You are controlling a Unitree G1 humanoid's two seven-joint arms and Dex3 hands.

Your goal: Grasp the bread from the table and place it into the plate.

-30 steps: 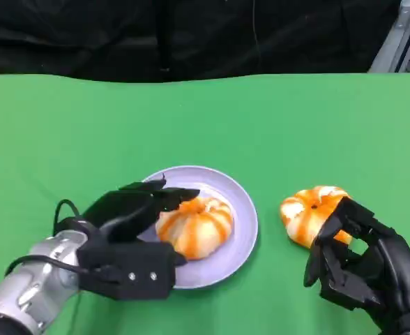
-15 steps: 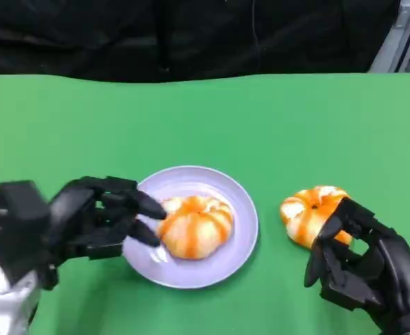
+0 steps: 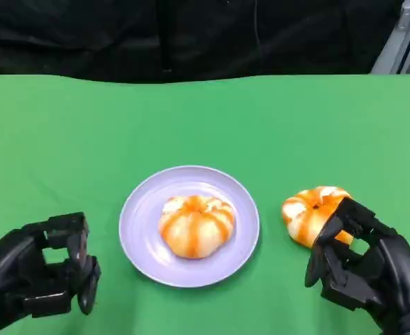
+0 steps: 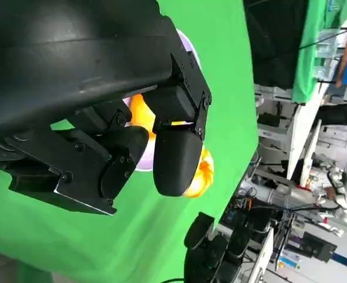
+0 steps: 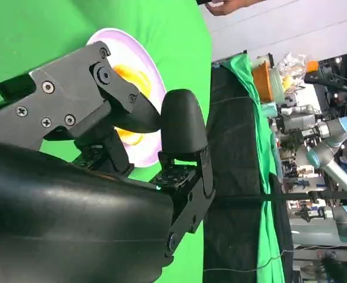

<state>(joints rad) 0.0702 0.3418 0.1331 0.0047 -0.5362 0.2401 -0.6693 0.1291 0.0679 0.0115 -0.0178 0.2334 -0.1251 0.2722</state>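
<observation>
left hand (image 3: 41,276): drawn back from the plate to the near left of the table; a second ago it lay over the plate's left side by the bread, and now it is released, holding nothing, fingers loosely curled and apart.
bread on plate (image 3: 196,225): sits alone in the middle of the lilac plate (image 3: 139,209), with no hand touching it, so this piece looks delivered.
right hand (image 3: 362,269): same place as a second ago, near right, fingers curved just beside the second bread (image 3: 309,209); it holds nothing that i can see.
second bread: on the green table (image 3: 205,118) right of the plate, apart from it, not moved.
meaning for task: one piece is placed; the other probably comes next, for the right hand.
hard to make out: right fingertips cover the second bread's near edge, so touching or just short of it cannot be told; both wrist views are largely blocked by black hand shell, with slivers of plate and orange bread; left forearm is cut off by the frame.
</observation>
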